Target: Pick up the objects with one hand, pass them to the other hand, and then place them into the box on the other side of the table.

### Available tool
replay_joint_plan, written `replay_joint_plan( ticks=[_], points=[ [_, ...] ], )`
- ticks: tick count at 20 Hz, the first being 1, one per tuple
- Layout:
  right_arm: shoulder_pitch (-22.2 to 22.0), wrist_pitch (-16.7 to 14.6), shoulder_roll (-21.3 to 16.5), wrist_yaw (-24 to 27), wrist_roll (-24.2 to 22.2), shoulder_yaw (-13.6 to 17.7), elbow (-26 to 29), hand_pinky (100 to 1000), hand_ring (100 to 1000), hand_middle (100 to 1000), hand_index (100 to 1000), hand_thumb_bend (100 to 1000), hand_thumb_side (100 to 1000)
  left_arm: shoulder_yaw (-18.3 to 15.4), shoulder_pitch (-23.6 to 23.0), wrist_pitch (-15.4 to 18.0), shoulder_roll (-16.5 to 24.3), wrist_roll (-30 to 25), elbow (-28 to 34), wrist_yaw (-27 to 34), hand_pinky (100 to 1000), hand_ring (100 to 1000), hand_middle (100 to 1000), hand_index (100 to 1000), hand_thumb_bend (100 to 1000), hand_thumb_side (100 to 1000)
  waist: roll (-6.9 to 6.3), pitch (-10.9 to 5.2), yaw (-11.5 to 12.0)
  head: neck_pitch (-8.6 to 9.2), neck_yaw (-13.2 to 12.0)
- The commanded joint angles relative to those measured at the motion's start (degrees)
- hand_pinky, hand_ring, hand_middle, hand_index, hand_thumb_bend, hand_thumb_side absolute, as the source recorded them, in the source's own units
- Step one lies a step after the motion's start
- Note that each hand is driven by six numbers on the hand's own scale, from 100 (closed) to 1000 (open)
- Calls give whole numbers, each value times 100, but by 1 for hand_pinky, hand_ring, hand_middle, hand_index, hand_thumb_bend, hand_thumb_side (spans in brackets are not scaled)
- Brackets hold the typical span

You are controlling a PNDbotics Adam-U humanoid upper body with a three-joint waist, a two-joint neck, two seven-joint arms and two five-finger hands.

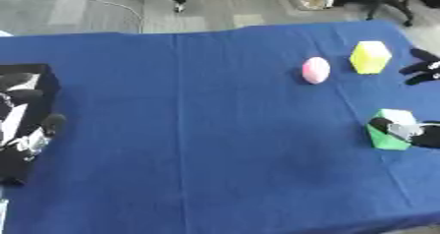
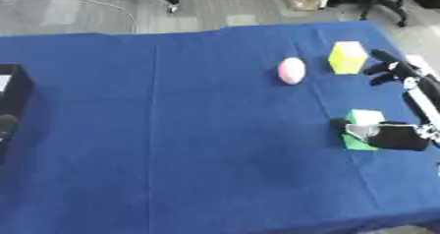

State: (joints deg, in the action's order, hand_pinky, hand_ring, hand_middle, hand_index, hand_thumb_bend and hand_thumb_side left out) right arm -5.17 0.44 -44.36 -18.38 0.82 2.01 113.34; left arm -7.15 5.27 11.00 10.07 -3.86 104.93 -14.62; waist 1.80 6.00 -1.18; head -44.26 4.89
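Three objects lie on the right part of the blue table point(image 1: 198, 130): a pink ball point(image 1: 316, 70), a yellow block point(image 1: 371, 57) and a green block with a pale top point(image 1: 391, 129). My right hand point(image 2: 398, 136) comes in from the right edge and is open. Its thumb point(image 2: 347, 127) hovers above the green block, while its fingers point(image 2: 385, 66) spread out just right of the yellow block. A black box point(image 1: 46, 79) stands at the left edge. My left hand point(image 1: 24, 130) hangs over it, fingers relaxed and holding nothing.
The cloth's far edge runs along the top, with grey floor, a cable and chair legs beyond it. The near edge slants across the bottom right corner. A wide stretch of bare blue cloth lies between the box and the objects.
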Motion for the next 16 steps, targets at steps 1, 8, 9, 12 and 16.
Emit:
replay_joint_plan(
  ticks=[1,8,9,12,16],
  points=[
    [15,24,-543,167,-319,73,-42,912,766,778,1000,588,313,12,15,5,138,-9,43,-5,751,674,758,788,736,536,84,45,-11,14,11],
    [243,-43,-1061,309,-1012,25,-519,920,827,822,1000,552,229,10,5,4,152,-10,36,-12,751,675,759,787,733,536,102,15,-15,14,-1],
    [284,-49,-1113,288,-1122,1,-577,921,840,830,1000,535,206,11,5,4,153,-9,36,-11,751,675,759,788,733,536,106,12,-10,14,6],
    [414,-66,-1215,258,-1405,-68,-755,922,856,842,1000,518,186,19,3,7,154,-17,36,-9,751,675,759,788,732,537,112,7,6,14,21],
    [601,-68,-1304,280,-1655,-155,-1065,922,872,852,993,481,198,21,2,8,154,-20,36,-8,751,676,759,788,730,537,117,4,39,14,47]
  ],
)
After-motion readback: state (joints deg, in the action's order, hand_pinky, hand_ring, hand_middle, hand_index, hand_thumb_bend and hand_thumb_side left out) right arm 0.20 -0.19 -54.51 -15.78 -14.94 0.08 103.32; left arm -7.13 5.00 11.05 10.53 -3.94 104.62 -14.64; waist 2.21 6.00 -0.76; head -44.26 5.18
